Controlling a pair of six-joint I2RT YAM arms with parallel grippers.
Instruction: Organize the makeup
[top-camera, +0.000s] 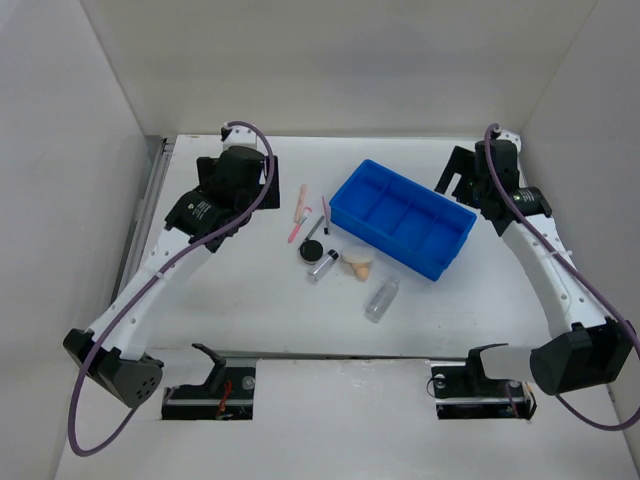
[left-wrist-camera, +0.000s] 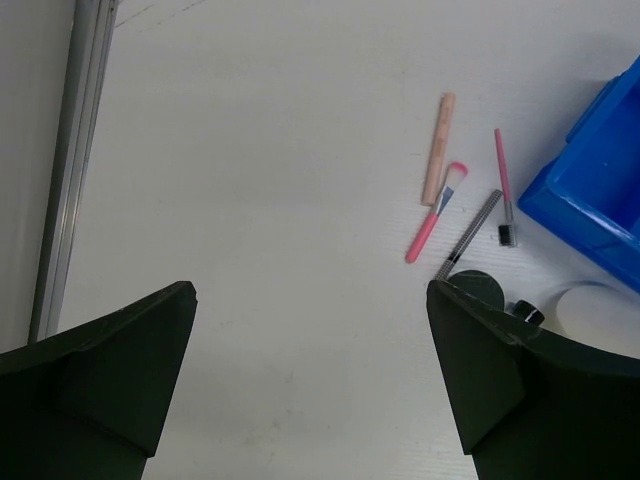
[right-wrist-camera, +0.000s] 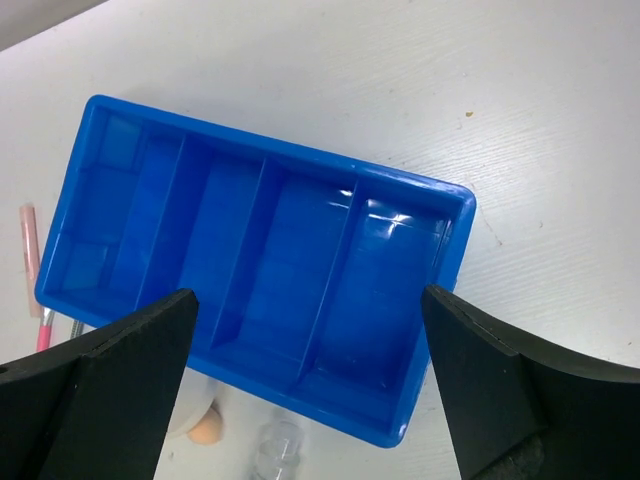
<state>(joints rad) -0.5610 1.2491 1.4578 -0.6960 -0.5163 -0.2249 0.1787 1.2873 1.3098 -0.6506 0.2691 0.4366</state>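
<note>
The makeup lies left of and in front of the blue divided tray (top-camera: 437, 265). It is a pink slim stick (top-camera: 302, 200), a thin dark pencil (top-camera: 316, 228), a black round compact (top-camera: 313, 251), a silver-black cylinder (top-camera: 322, 265), a beige teardrop sponge (top-camera: 357, 265) and a clear small bottle (top-camera: 381, 299). My left gripper (top-camera: 238, 190) is open and empty over bare table (left-wrist-camera: 310, 300). The stick (left-wrist-camera: 438, 148), pencil (left-wrist-camera: 470, 233) and compact (left-wrist-camera: 478, 287) lie to its right. My right gripper (top-camera: 465, 180) is open and empty above the tray (right-wrist-camera: 310, 300). The sponge (right-wrist-camera: 205, 430) and bottle (right-wrist-camera: 280, 445) show below the tray.
A pink brush (top-camera: 296, 230) and a pink-handled spoolie (top-camera: 326, 213) lie among the makeup. The tray's compartments (right-wrist-camera: 280, 150) hold nothing. White walls enclose the table on three sides. A metal rail (left-wrist-camera: 65, 170) runs along the left edge.
</note>
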